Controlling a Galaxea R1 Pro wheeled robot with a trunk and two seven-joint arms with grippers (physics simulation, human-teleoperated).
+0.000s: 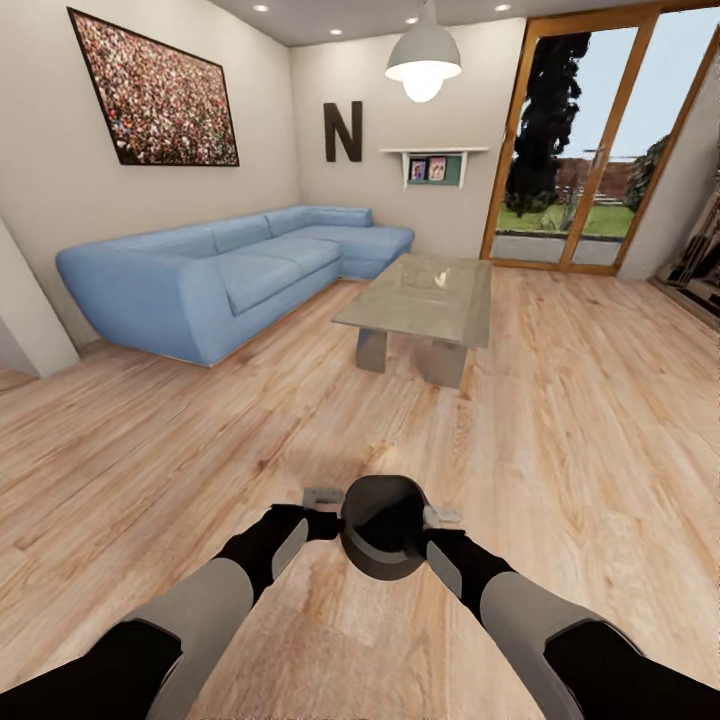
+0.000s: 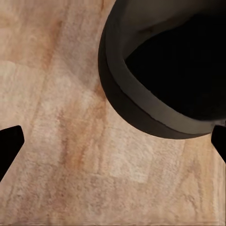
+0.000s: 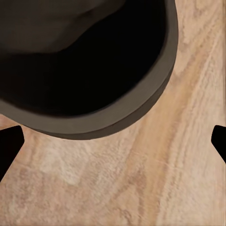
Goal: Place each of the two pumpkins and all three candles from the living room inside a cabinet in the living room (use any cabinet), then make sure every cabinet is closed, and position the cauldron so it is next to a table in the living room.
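The black cauldron (image 1: pixel 383 528) is low in front of me, between my two arms, its wide mouth facing up. My left gripper (image 1: pixel 322 497) is at its left side and my right gripper (image 1: pixel 443 516) at its right side. In the left wrist view the cauldron (image 2: pixel 155 61) lies past the wide-spread fingertips (image 2: pixel 9 143) of the open gripper (image 2: pixel 113 146). The right wrist view shows the cauldron (image 3: pixel 84 61) the same way, beyond the open gripper (image 3: pixel 113 147). The glass-topped table (image 1: pixel 420 300) stands well ahead on the wooden floor. The pumpkins, candles and cabinet are out of view.
A blue corner sofa (image 1: pixel 230 270) lines the left wall, close to the table's left. Glass doors (image 1: pixel 580 150) fill the far right wall. A dark furnishing (image 1: pixel 695 262) is cut off at the right edge. A pendant lamp (image 1: pixel 423 62) hangs over the table.
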